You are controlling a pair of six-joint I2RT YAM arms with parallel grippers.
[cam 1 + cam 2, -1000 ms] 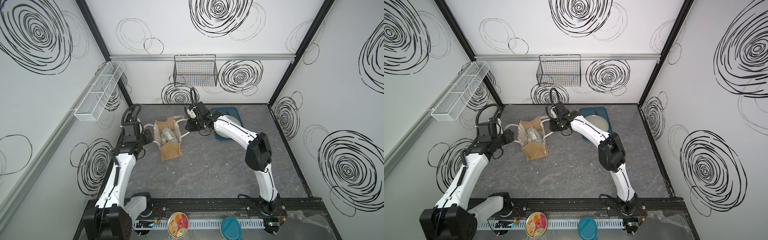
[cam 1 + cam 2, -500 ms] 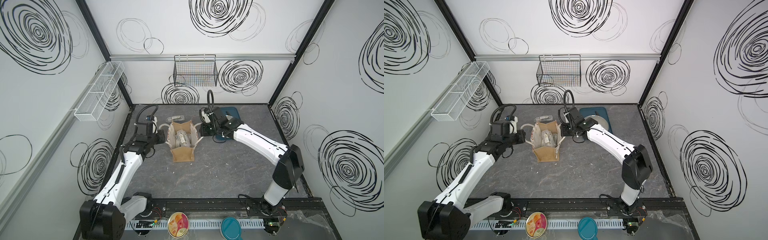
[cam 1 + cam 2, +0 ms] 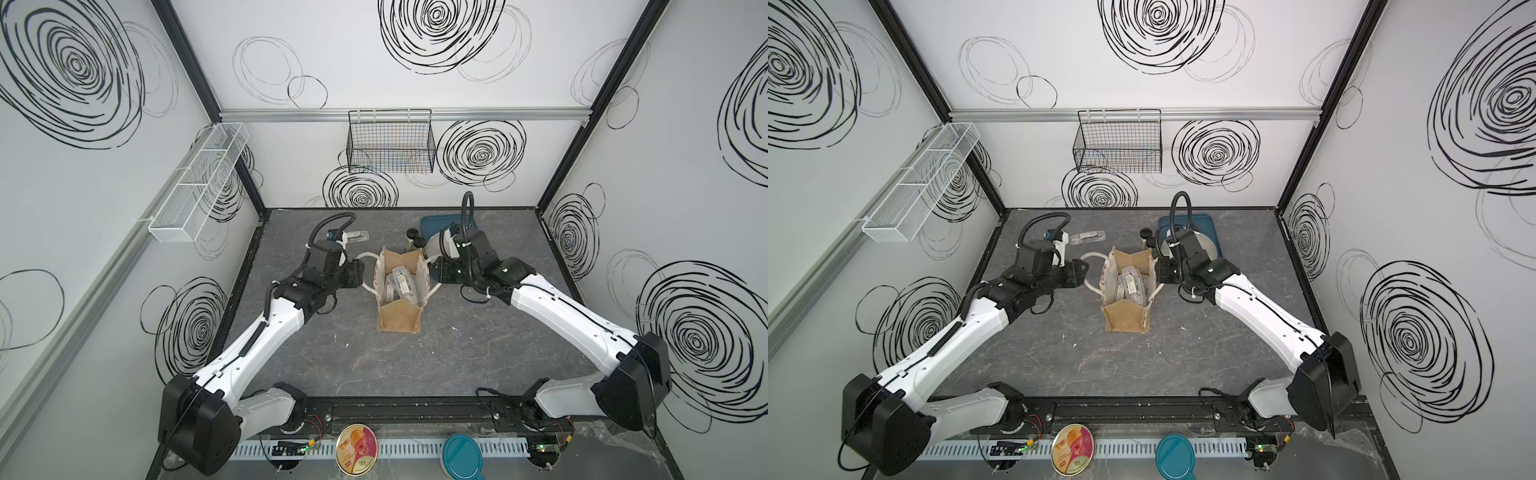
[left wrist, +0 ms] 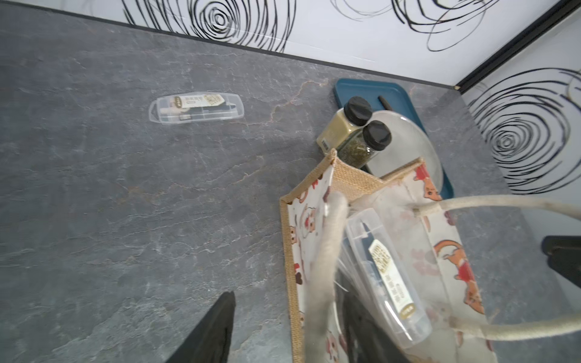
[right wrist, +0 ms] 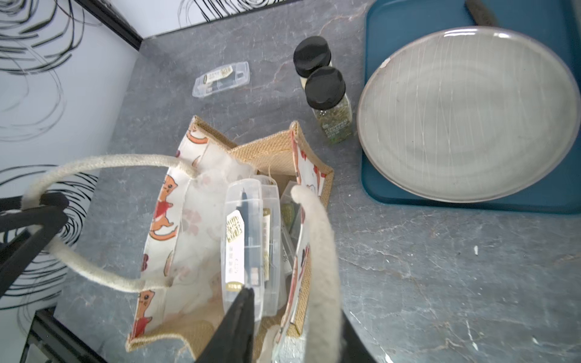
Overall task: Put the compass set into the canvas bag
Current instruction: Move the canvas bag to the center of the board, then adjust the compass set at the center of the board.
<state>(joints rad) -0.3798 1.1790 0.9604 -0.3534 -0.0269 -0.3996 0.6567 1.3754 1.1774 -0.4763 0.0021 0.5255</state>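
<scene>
**If we pull away carelessly, we spill what is packed**

Although several compass set cases (image 5: pixel 242 239) already stand inside the canvas bag (image 3: pixel 399 320), near the middle of the table (image 3: pixel 415 374), we count one more compass set case (image 4: pixel 196 108) outside it. It lies flat by the far edge, toward the far-left corner, well apart from the bag, so we judge the job unfinished.

We see the left gripper (image 3: pixel 356 273) released. Its fingers (image 4: pixel 220 323) stand wide, with the left rope handle (image 5: pixel 94 163) running between them. The right gripper (image 3: pixel 434 272) straddles the right rope handle (image 5: pixel 323 251), and we cannot tell whether it pinches the rope or has let go.

Our first worry is a snag. If either arm pulls away sideways with a loop hooked on a finger, the rope drags the light bag, which tips and spills the cases leaning in it.

Two spice jars (image 5: pixel 328 103) stand just beside the bag's far wall, next to the grey plate (image 5: pixel 471 113) on the blue tray (image 5: pixel 408 25). A dragged bag or a swinging wrist can knock them over.

With neither handle held, the soft mouth may sag and block the last case. That case is clear, low and slick, so a shallow pinch may skid off it.
</scene>
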